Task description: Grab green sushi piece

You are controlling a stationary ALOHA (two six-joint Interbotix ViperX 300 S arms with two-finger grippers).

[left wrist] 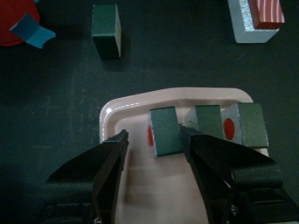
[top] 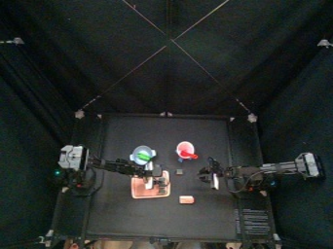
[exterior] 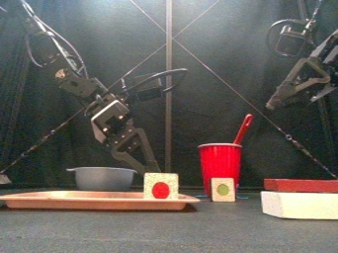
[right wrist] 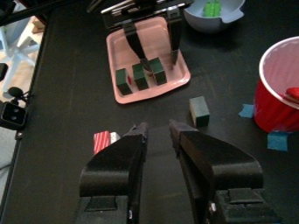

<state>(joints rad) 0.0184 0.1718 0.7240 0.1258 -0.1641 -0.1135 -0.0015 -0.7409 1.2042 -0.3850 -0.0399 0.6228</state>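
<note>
Approach step: the left tool hangs wide open and empty over a pink plastic tray. Next it should shift to the sushi piece with the green dot, standing alone between the tray and the red cup.

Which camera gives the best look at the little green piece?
Top view: looks straight into the bowl holding the green piece. Right wrist shows it farther off; in front, the bowl's wall hides it; left wrist misses it.

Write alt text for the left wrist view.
The left gripper hangs open above a pink tray on the black table, its jaws either side of the leftmost of three dark green blocks standing in a row on the tray. Beyond the tray a fourth green block stands alone on the table.
</note>
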